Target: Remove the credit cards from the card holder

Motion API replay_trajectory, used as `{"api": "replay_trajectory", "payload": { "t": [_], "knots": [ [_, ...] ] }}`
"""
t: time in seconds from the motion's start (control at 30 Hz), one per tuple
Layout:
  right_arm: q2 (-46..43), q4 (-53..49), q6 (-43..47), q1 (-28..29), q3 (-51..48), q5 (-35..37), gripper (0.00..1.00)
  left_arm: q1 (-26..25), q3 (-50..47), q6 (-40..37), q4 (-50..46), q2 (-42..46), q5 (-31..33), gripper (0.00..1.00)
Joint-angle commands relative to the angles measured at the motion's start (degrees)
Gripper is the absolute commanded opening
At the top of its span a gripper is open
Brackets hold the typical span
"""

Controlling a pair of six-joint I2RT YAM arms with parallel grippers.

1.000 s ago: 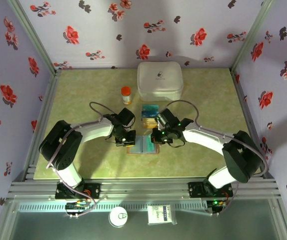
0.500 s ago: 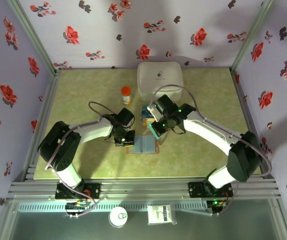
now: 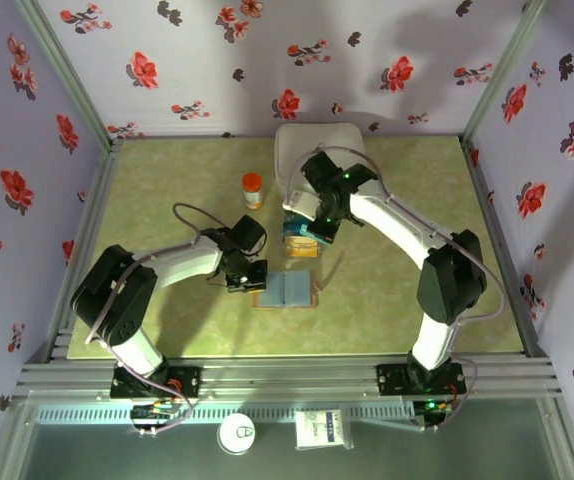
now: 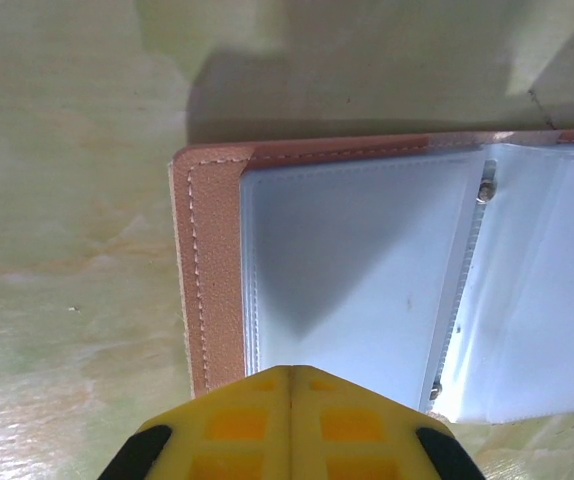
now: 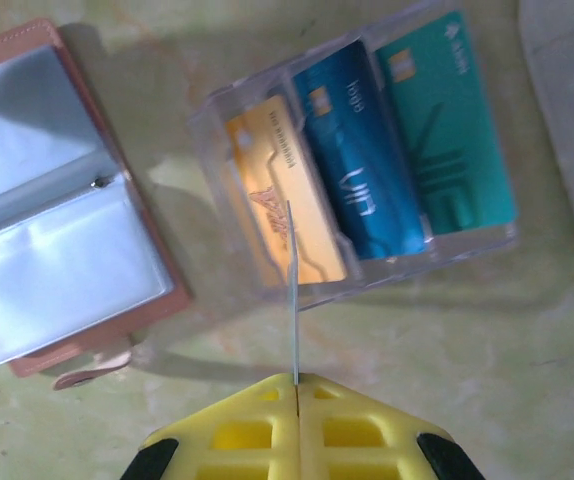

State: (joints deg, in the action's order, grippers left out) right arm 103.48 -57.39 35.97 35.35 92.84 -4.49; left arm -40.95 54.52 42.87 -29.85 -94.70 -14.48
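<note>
Open brown stitched-leather card holder [image 4: 212, 300], glossy blue-grey sleeves inside, lies flat; left gripper [image 4: 289, 372] clenched empty at its edge; right gripper [image 5: 297, 382] pinches a thin card [image 5: 292, 300] edge-on above three glossy credit cards [image 5: 357, 160] in a clear tray [image 5: 207, 125].

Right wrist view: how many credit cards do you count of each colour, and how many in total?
Orange-yellow card: 1
Blue card: 1
Teal card: 1
Edge-on card, held by the right gripper, colour not visible: 1
Total: 4
</note>
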Motion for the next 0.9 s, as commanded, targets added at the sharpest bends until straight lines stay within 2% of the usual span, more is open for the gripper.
{"api": "replay_trajectory", "payload": {
  "t": [0.0, 0.5, 0.87],
  "knots": [
    [4.3, -4.3, 7.0, -1.8, 6.1, -2.9, 0.0, 0.6, -0.3, -0.7, -1.0, 2.2, 1.1, 0.0],
    [25.4, -18.1, 16.0, -5.2, 36.3, -6.3, 0.0, 3.1, -2.6, 0.0, -2.8, 7.3, 2.3, 0.0],
    [30.8, -17.3, 17.3, -5.2, 39.2, -6.8, 0.0, 4.7, -4.7, 0.5, -3.0, 9.4, 2.8, 0.0]
  ]
}}
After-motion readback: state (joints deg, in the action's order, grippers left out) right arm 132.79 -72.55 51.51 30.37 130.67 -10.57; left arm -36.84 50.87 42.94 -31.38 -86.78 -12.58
